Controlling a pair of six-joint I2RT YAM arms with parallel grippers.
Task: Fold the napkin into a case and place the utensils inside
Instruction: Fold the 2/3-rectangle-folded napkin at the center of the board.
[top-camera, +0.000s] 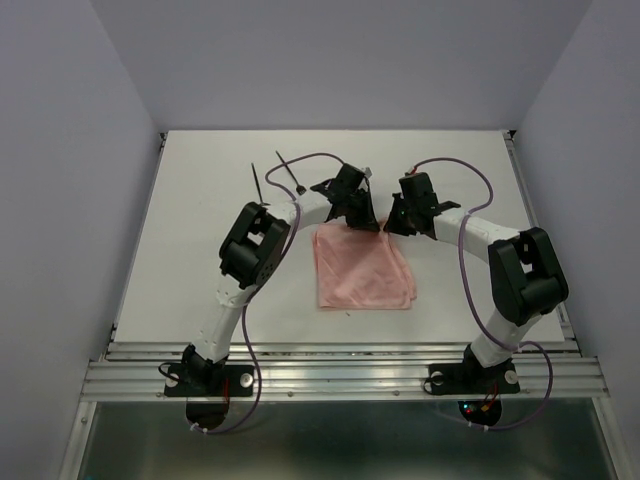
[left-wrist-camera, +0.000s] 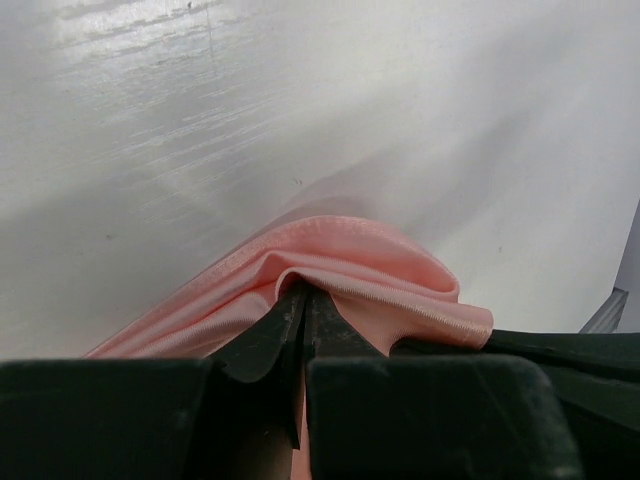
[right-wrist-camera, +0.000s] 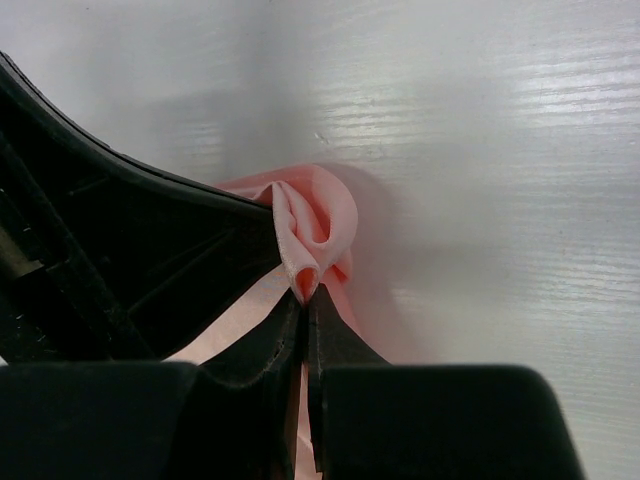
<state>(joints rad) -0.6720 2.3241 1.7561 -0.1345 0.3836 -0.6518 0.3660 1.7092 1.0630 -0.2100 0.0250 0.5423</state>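
Observation:
The pale pink napkin (top-camera: 365, 272) lies folded into a rough square at the table's middle. My left gripper (top-camera: 362, 222) is shut on its far edge. In the left wrist view the cloth (left-wrist-camera: 370, 250) bunches over the closed tips of the left gripper (left-wrist-camera: 303, 292). My right gripper (top-camera: 396, 225) is shut on the far edge close beside it, and a fold of the cloth (right-wrist-camera: 322, 212) sticks up from the right gripper (right-wrist-camera: 307, 296). The two black utensils (top-camera: 258, 185) (top-camera: 291, 175) lie on the table at the back left, beyond the left arm.
The white table (top-camera: 470, 160) is boxed in by pale walls on three sides, with a metal rail (top-camera: 340, 375) at the near edge. Purple cables (top-camera: 470, 180) loop off both arms. The two gripper heads almost touch; the left one's black body (right-wrist-camera: 120, 260) fills the left of the right wrist view.

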